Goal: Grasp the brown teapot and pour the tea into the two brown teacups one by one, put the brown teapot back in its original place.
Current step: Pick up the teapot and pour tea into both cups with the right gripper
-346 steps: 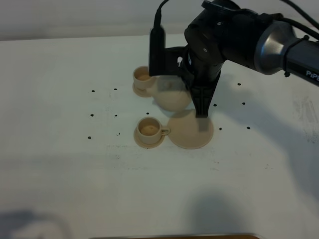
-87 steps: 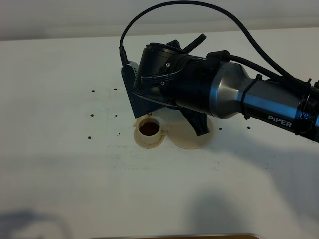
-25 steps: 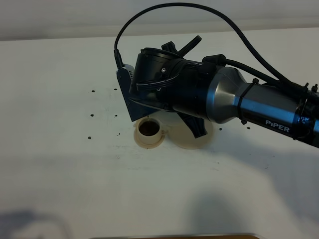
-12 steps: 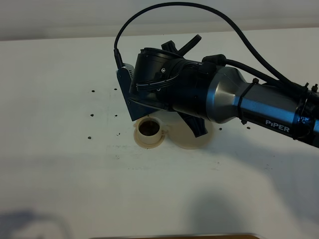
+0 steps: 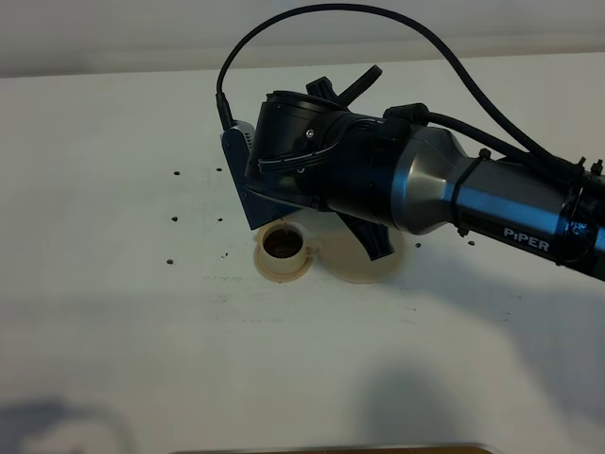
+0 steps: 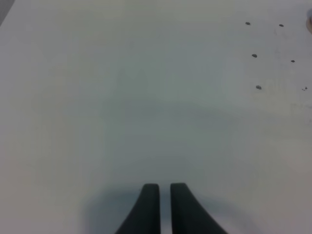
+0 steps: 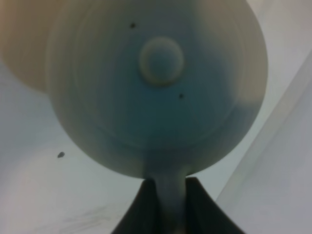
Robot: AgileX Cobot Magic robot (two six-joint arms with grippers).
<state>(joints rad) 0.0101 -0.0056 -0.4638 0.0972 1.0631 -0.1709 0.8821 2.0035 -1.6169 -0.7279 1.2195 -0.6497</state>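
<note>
My right gripper is shut on the loop handle of the brown teapot. The pot fills the right wrist view, with its lid knob facing the camera. In the high view the right arm hides the pot and hangs over the near teacup. That cup holds dark tea and stands on its little saucer. The wide saucer, the original place, lies bare just right of the cup. The second teacup is hidden behind the arm. My left gripper is shut and empty over bare white table.
The white table carries small black dot marks left of the cups and a few to the right of the wide saucer. A black cable loops above the right arm. The left arm is out of the high view.
Long before, the teapot was beside the far cup and the near cup was pale inside. Now the arm leans over the near cup, which holds dark tea. The last second shows almost no motion.
</note>
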